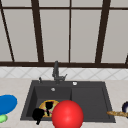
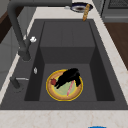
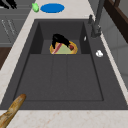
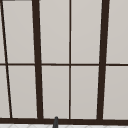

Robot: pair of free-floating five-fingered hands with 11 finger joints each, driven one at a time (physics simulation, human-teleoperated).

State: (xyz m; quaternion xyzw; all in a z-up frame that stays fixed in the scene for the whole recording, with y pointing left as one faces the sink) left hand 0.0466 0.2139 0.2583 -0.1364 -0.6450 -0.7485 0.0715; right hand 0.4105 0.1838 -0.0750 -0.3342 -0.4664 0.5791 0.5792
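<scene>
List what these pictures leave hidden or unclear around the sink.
- Plate, front view: right part behind the red ball.
- Plate's middle, left side view: covered by a hand; which hand and its grip unclear.
- Baguette, right side view: cut off by the edge.
- Bowl, front view: cut off by the right edge.

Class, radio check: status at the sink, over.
Left hand off the sink. Right hand over the plate in the sink, fingers down. Red ball in front.

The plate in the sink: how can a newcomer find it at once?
Find the dark sink, then its deeper basin beside the faucet. The plate lies on that basin's floor under a black hand; it alone is round, yellow-rimmed and pale green inside.
</scene>
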